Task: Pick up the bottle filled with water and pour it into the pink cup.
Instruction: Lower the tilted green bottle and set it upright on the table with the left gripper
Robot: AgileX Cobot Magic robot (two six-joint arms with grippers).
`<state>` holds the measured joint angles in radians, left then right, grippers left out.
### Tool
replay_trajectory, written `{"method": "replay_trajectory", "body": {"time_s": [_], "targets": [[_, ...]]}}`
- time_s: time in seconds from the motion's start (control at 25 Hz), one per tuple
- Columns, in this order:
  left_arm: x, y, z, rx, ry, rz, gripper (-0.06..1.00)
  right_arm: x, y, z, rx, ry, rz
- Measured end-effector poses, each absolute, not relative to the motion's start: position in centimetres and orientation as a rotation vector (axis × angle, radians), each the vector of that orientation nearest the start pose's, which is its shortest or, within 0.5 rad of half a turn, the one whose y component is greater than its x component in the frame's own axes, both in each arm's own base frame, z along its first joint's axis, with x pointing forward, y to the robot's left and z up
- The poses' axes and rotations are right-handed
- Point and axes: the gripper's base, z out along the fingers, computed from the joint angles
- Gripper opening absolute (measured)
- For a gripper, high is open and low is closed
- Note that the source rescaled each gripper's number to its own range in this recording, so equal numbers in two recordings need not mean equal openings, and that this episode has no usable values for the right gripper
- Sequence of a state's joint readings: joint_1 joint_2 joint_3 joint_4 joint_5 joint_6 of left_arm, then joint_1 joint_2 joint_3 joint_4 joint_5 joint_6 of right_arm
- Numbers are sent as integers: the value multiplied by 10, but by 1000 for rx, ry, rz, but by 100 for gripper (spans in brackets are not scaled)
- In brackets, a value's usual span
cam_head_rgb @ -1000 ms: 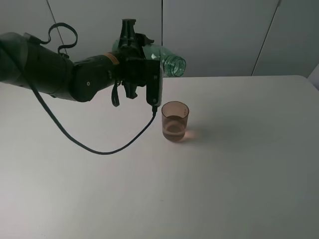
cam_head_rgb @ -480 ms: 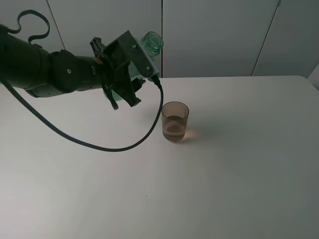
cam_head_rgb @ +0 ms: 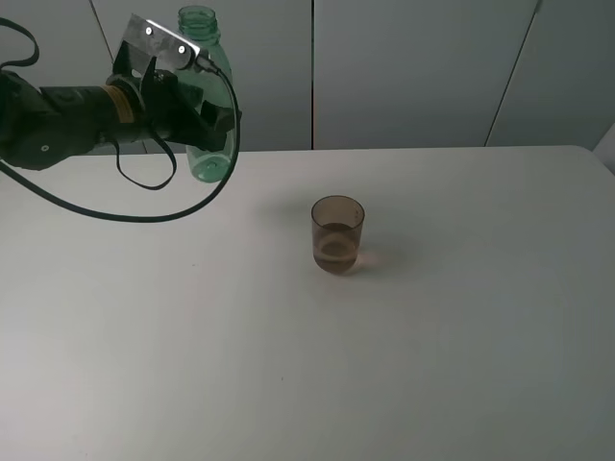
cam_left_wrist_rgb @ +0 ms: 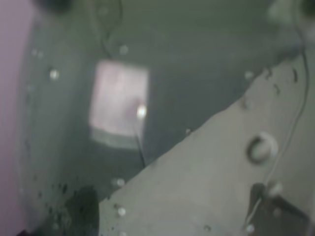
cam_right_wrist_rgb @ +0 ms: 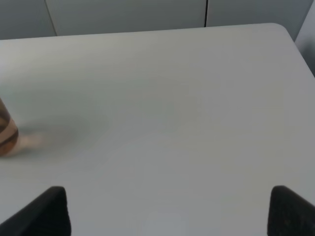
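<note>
Exterior high view: pink cup (cam_head_rgb: 337,235) upright mid-table (cam_head_rgb: 432,365), some liquid inside. Behind it, near far-left edge, left arm lies horizontal, left gripper (cam_head_rgb: 197,115) clenched around green bottle (cam_head_rgb: 203,91), upright, uncapped. Right gripper (cam_right_wrist_rgb: 167,211) fingers spread, holding nothing.

The pink cup (cam_head_rgb: 337,234) stands upright near the middle of the worktop (cam_head_rgb: 432,336). The bottle (cam_head_rgb: 204,106) is upright, well apart to its left and farther back, in the left pincer (cam_head_rgb: 197,120).

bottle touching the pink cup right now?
Apart. The exterior high view shows the bottle upright in the left gripper, with bare table between it and the pink cup.
</note>
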<state>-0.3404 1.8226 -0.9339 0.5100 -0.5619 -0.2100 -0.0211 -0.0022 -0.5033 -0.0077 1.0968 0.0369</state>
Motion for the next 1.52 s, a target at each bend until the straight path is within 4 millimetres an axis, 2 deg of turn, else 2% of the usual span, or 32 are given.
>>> {"method": "replay_trajectory", "body": {"time_s": [0.12,0.32,0.64,0.92,1.24,1.44,1.48,1.52], "targets": [[350,-151,188,697,1738,-351,0,-7,0,275,61,2074,0],[355,-152,154,600,1814,-432,0,-7,0,275,61,2074,0],[358,-155,120,574,1856,-489,0,-7,0,275,61,2074,0],[361,-156,108,569,1888,-488,0,-7,0,275,61,2074,0],[361,-156,109,568,1885,-489,0,-7,0,275,61,2074,0],[360,-158,108,634,1870,-479,1,-7,0,275,61,2074,0],[359,-158,108,640,1869,-479,29,-7,0,275,61,2074,0],[359,-158,108,639,1869,-479,69,-7,0,275,61,2074,0]]}}
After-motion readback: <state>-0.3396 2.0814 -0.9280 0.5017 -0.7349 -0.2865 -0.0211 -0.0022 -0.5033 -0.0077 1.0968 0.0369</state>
